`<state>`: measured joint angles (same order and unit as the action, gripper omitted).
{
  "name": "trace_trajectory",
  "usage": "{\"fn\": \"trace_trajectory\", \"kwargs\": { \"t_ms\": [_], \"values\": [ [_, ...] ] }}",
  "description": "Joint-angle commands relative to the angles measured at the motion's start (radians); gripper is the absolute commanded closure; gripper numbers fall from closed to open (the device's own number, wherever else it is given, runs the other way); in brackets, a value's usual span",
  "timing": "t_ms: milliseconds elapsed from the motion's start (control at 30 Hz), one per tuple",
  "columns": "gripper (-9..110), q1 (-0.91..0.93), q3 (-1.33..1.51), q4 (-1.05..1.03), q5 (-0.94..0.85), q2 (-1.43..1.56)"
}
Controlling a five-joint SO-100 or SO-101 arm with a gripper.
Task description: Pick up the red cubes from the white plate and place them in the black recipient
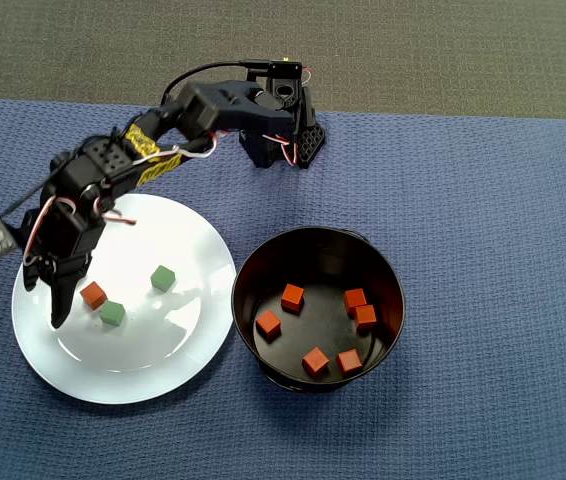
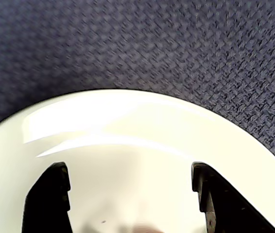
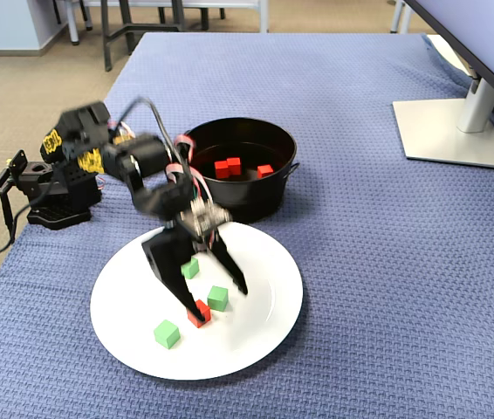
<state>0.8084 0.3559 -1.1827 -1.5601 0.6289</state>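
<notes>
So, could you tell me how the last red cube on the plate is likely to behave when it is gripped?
The red cube looks rigid with flat faces, so it probably will not roll. Being small, it is likely light. The plate looks glossy, so the cube might slide if the open gripper nudges it off-center.

My black gripper (image 3: pixel 216 301) has yellow labels up its arm. White plate (image 1: pixel 198 345), glossy; on it one red-orange cube (image 1: pixel 92 294), with green cubes (image 1: pixel 163 278) at three o'clock. Black bowl (image 1: pixel 388 275), woven blue cloth (image 1: pixel 493 200).
</notes>
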Motion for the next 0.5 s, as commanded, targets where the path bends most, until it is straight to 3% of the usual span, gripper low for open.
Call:
{"fn": "trace_trajectory", "kwargs": {
  "t_ms": [0, 467],
  "values": [
    [77, 0.02, -0.225, -0.051, -0.048, -0.11],
    [79, 0.028, -0.032, -0.005, -0.044, -0.133]
  ]
}}
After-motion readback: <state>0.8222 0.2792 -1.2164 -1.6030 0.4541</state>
